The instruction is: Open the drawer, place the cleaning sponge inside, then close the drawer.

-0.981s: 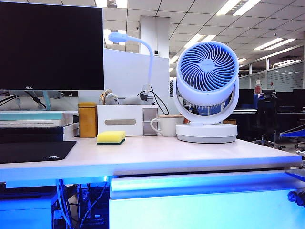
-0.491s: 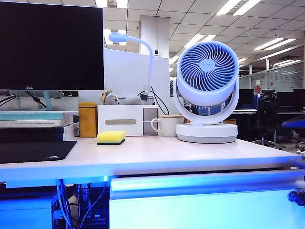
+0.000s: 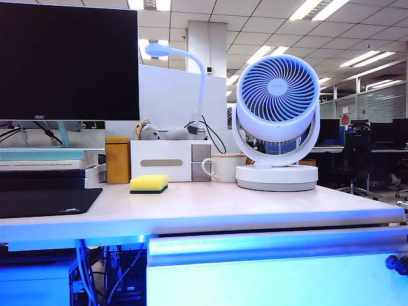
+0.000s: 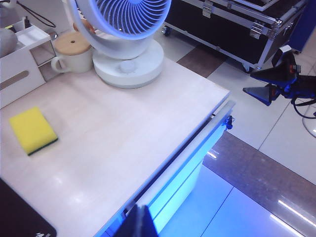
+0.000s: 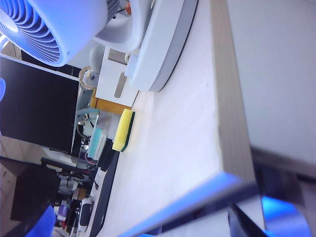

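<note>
1. Nearest in the exterior view, the drawer [image 3: 277,274] fills the lower right of the frame, its white, blue-lit front flush under the desk edge and so closed, with its small black knob [image 3: 396,263] at the far right edge.
2. The left gripper [image 4: 138,223] shows only in its own wrist view as dark fingers pressed together with nothing between them, above the drawer's rounded top lip [image 4: 197,148].
3. The right gripper [image 5: 138,222] appears in its wrist view as a blurred blue finger [image 5: 37,222] and a dark one at opposite sides, spread wide and empty, just off the desk [image 5: 187,143] corner. The left wrist view sees it out beyond the desk's right end [image 4: 269,84], apart from the knob.
4. Left of centre on the desk lies a black mouse pad [image 3: 44,201].
5. To the right of it, the cleaning sponge [image 3: 148,183] rests flat, yellow side up, left of middle in the exterior view.
6. Farther back stand an orange-yellow box [image 3: 117,160], a white organizer [image 3: 169,160], a mug [image 3: 223,168] and a fan [image 3: 277,121].
7. A monitor [image 3: 69,60] fills the upper left.
</note>
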`<state>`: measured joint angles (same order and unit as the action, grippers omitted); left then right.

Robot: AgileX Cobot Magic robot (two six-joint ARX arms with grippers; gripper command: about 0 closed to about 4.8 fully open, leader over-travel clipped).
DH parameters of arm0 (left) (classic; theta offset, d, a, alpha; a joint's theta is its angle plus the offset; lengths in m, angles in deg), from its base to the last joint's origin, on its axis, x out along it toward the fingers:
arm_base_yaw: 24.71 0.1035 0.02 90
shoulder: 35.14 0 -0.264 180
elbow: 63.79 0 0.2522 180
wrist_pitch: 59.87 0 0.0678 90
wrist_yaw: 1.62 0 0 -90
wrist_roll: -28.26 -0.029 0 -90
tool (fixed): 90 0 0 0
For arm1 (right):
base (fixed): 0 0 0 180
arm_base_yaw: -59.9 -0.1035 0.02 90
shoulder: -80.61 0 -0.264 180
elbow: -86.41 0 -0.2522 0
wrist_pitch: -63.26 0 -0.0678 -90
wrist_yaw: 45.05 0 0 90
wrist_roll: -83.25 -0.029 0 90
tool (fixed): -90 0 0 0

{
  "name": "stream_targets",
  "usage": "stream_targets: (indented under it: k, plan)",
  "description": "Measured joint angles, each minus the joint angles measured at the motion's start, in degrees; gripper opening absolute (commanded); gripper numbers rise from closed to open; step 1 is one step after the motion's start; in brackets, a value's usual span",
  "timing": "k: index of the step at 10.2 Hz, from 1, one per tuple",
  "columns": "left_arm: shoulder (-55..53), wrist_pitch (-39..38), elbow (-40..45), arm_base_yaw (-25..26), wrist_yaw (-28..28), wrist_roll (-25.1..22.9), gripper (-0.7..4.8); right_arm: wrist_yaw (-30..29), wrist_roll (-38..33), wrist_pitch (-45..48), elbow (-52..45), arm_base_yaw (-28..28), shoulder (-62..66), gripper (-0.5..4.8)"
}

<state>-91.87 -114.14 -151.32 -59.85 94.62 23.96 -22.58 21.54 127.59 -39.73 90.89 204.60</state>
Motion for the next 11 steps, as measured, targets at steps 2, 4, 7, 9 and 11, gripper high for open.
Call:
stream_targets:
  k: [2,4,7,9,11]
  plan:
    - [0.0,0.0,0.0,0.0,0.0,0.0,-0.05,0.3,3.4,-6.6,5.4,-2.2,0.1,4.79]
    - [0.0,0.0,0.0,0.0,0.0,0.0,-0.05,3.8,11.9,-20.1,9.4,-4.0,0.1,4.79]
    - [0.0,0.0,0.0,0.0,0.0,0.0,-0.05,8.6,14.5,-22.3,9.4,-3.6,0.2,4.79]
    - [0.0,0.0,0.0,0.0,0.0,0.0,-0.05,7.1,17.7,-28.9,11.1,-4.3,0.2,4.79]
    - [0.0,0.0,0.0,0.0,0.0,0.0,-0.05,5.1,21.3,-33.7,12.5,-6.4,0.2,4.79]
